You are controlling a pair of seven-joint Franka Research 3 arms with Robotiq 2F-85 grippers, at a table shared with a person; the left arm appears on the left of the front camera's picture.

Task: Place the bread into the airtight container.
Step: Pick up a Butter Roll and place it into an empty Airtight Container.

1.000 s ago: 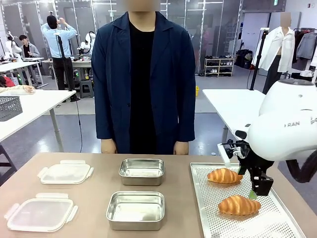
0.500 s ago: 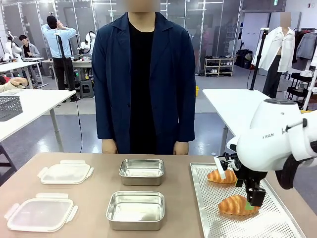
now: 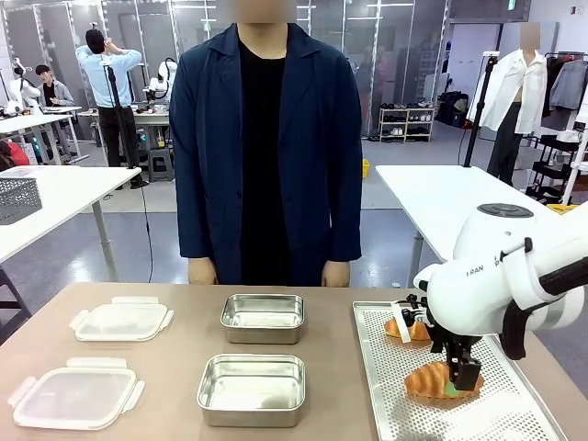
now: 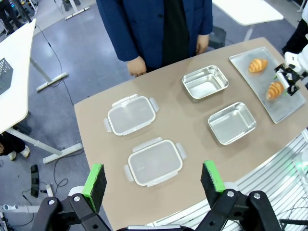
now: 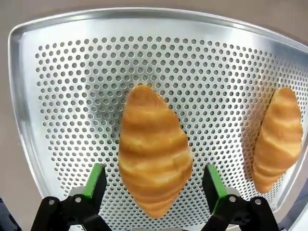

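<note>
- Right claw (image 5: 154, 179): jaws apart, lowered over the perforated tray (image 5: 72, 96). One green pad stands at each side of the nearer croissant (image 5: 151, 139), with a gap showing at both. It is set across the pastry's narrow width, which I judge to be the stance for a gentle squeeze.
- Nearer croissant: the task's bread, lying flat near the tray's middle, not yet lifted.
- Second croissant (image 5: 278, 139): on the same tray toward its far end, well apart from the first. The spacing leaves the pads room.
- Near steel container (image 3: 251, 386): just left of the tray, open and empty. I judge it the shortest carry.
- Far steel container (image 3: 263, 317): left of the tray's far end, also empty.
- Two clear lids (image 3: 75, 397) (image 3: 122, 322): farther left of the tray, beyond the containers, laid aside so both boxes stand open.
- Worktop (image 3: 165, 363): carries the tray at its right end.
- Left claw (image 4: 153, 178): jaws apart and empty, high up and well away from the tray, probably parked clear.
- Person (image 3: 266, 138): stands beyond the tray's far-left corner with hands down.
</note>
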